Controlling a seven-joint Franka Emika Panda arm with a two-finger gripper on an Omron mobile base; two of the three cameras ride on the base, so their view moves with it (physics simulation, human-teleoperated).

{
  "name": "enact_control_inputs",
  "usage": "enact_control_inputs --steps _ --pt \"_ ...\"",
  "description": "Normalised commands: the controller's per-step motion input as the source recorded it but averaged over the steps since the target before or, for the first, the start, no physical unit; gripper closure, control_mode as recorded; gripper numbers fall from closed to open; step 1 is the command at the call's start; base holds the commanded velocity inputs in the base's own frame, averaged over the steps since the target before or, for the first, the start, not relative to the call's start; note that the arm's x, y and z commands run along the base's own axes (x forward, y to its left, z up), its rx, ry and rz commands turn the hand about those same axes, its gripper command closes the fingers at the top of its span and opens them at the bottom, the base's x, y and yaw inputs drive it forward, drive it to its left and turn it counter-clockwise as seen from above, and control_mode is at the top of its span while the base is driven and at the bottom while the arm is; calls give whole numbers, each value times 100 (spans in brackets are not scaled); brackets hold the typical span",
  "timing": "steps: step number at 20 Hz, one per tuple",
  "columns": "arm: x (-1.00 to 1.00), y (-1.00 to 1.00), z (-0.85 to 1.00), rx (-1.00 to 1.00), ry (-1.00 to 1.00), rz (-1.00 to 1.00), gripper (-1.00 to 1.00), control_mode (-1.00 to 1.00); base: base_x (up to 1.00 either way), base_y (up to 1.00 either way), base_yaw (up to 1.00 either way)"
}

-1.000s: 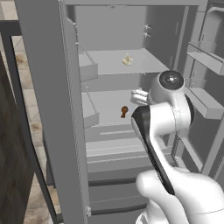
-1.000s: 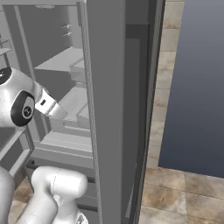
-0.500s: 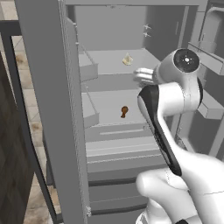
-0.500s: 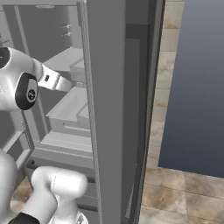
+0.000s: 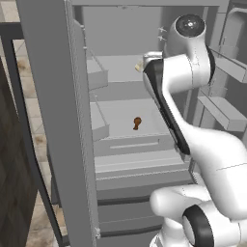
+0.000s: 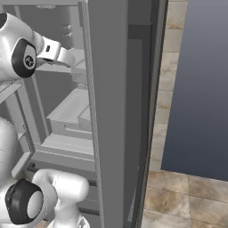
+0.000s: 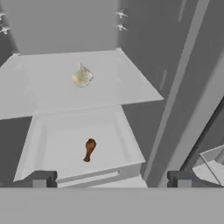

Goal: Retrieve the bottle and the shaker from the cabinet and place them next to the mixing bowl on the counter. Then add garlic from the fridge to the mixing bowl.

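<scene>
Pale grey fridge (image 5: 120, 103) interior, door open.
Jaws wide open, empty, before garlic (image 7: 82, 75) on far shelf (image 7: 52, 83).

A small brown drumstick-shaped food item (image 7: 89, 149) lies on the lower shelf, near its centre and closer to the front edge; it also appears as a brown item (image 5: 137, 123) from the left base view. Beige stone floor tiles (image 6: 187, 198) lie beside a dark blue wall panel (image 6: 198, 84).

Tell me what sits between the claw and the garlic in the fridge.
Nothing touching: hand view shows the open claw above a lower shelf holding a brown drumstick; the garlic lies beyond on bare upper shelf.
</scene>
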Motion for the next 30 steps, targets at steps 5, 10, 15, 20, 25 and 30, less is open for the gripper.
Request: enact_control_inputs --steps 5,10,15,20,25,30 --pt "67 -10 -9 0 3 0 -100 -100 0 0 0" --pt "83 -4 -41 0 0 0 -100 -100 0 0 0" --pt "82 -2 -23 -1 2 0 -100 -100 0 0 0" --pt "91 -10 0 0 21 -1 -100 -100 0 0 0" --pt "89 0 0 1 17 0 -100 -100 0 0 0" --pt "81 0 -14 4 0 0 -100 -100 0 0 0"
